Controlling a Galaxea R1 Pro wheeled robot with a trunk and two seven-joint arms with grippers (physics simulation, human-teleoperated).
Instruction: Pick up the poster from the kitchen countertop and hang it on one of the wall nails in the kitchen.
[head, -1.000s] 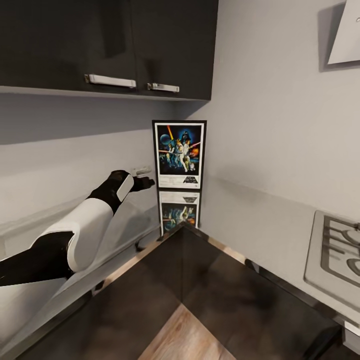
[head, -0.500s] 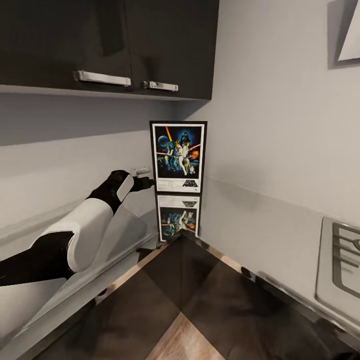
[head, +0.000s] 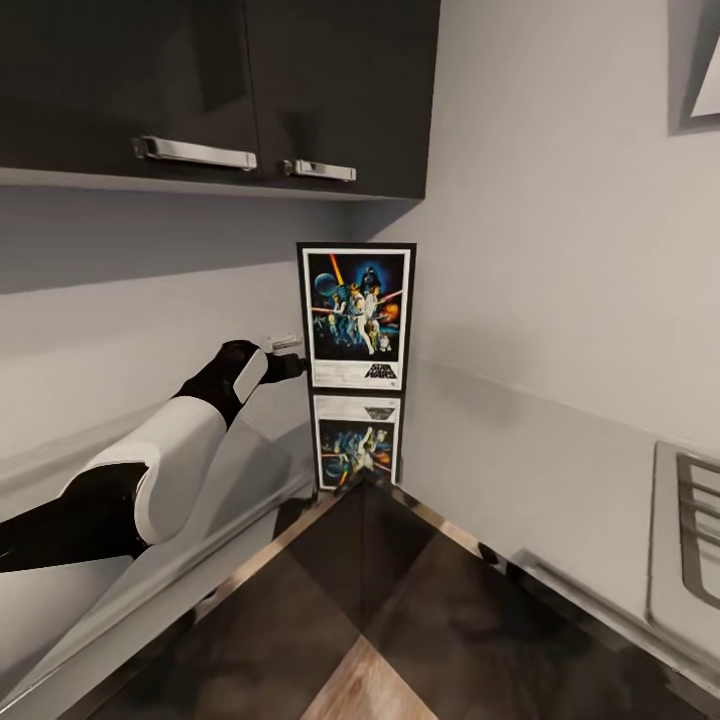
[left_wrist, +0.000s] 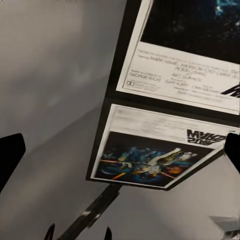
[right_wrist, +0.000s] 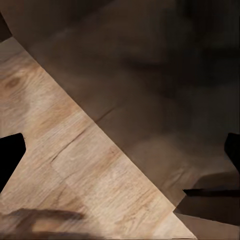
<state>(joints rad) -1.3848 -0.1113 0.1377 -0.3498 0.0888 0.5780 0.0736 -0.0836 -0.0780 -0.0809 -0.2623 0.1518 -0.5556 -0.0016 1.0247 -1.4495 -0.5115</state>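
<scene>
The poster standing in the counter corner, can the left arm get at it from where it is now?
Probably yes: the left end effector is right beside the poster with nothing visible between them, its fingers spread.

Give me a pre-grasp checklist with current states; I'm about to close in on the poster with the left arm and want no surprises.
1. Poster standing upright in the corner on the kitchen countertop: ok.
2. Left gripper near the poster's lower left edge: ok; contact cannot be told.
3. Left fingers spread wide, with the poster's bottom edge between them in the left wrist view: ok.
4. Poster gripped: not ok, nothing is clamped yet.
5. Right gripper free: ok, fingers apart over wood floor, holding nothing.
6. Wall nail located for hanging: cannot tell.
</scene>
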